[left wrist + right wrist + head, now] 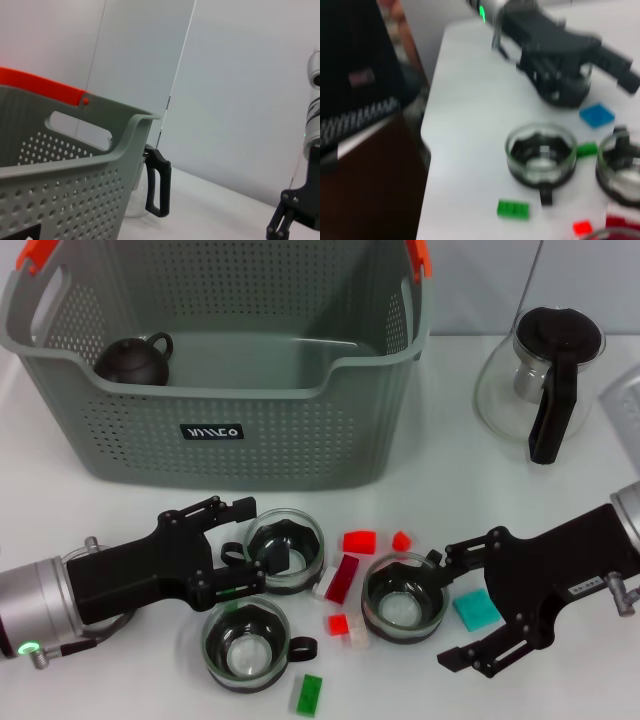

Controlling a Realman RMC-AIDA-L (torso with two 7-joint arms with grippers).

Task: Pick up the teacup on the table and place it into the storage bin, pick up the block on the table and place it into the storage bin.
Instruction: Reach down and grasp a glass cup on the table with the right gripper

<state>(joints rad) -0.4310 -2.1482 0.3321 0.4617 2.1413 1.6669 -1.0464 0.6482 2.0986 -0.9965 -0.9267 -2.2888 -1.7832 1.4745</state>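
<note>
Your left gripper (246, 548) lies low over the white table (120, 502), its two fingers spread apart with nothing between them. The nearest teacup (287, 551), a glass one with a black base, sits below the fingertips. A second teacup (247, 645) stands just below the same gripper, handle turned toward a green block (309, 693).

Your right gripper (458, 600) also has its fingers spread wide, one on each side of a gap that faces a third teacup (404, 597). That cup sits just off the fingertips, not enclosed. A teal block (476, 609) lies on the table, below the two fingers.

Between the two grippers lie several red blocks (358, 541) and a clear one.

The storage bin (250, 435) stands well beyond both grippers, nearer the left one. Inside it, in the corner on your left, rests a dark teapot (133, 360).

A glass carafe (545, 380) with a black handle stands beyond the right gripper, beside the bin.
</note>
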